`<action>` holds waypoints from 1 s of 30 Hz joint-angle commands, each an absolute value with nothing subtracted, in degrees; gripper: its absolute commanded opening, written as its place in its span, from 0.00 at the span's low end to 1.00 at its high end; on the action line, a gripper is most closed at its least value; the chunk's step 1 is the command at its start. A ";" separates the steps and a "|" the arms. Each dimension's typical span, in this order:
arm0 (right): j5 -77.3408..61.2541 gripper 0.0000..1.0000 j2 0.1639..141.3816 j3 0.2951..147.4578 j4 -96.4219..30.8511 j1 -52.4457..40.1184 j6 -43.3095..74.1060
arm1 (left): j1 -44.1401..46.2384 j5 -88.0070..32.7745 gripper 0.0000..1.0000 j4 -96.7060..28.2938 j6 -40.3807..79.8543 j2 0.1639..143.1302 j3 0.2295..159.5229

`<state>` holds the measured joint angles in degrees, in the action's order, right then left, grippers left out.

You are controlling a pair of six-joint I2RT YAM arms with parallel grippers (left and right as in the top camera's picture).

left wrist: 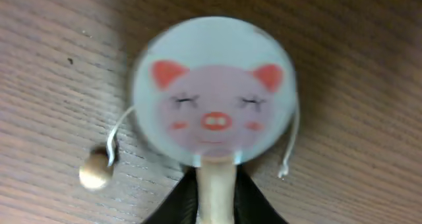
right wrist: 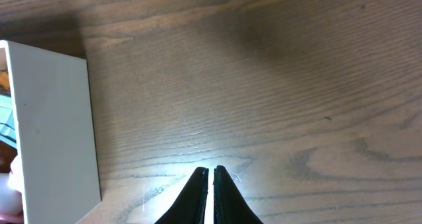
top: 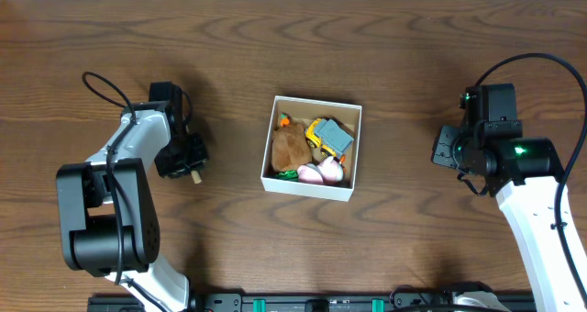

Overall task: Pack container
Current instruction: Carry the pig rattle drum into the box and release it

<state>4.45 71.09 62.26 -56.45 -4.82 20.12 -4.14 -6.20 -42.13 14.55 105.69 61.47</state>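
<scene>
The container (top: 309,189) is a square white box with a tan inside at the table's middle. It holds a brown plush (top: 289,148), a yellow and grey toy vehicle (top: 328,137) and a pink toy (top: 326,172). Its white wall shows in the right wrist view (right wrist: 56,125). My left gripper (top: 186,158) is left of the box, shut on the wooden handle of a pig-face rattle drum (left wrist: 214,92), whose bead (left wrist: 95,172) hangs on a string. My right gripper (right wrist: 211,174) is shut and empty, right of the box.
The brown wooden table (top: 404,64) runs to a pale edge at the back. A black rail (top: 321,303) lies along the front edge. Cables loop from both arms.
</scene>
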 commanded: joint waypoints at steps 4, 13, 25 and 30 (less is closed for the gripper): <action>4.47 0.08 71.16 62.02 -56.55 -4.51 19.42 | -4.32 -7.53 0.06 -42.28 14.04 106.72 60.34; 4.47 0.08 71.16 62.02 -56.58 -4.51 19.44 | -2.09 -9.43 0.06 -46.63 13.96 99.57 65.78; 4.47 0.08 71.16 62.02 -56.55 -4.51 19.44 | 25.30 -14.31 0.06 -45.34 -5.41 78.89 69.10; 4.45 0.08 71.16 62.02 -56.60 -4.51 19.42 | 34.35 -9.67 0.06 -42.57 -10.26 80.03 69.04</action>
<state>4.45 71.09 62.19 -56.51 -4.82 20.12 31.42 -13.39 -43.33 -3.62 78.50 68.79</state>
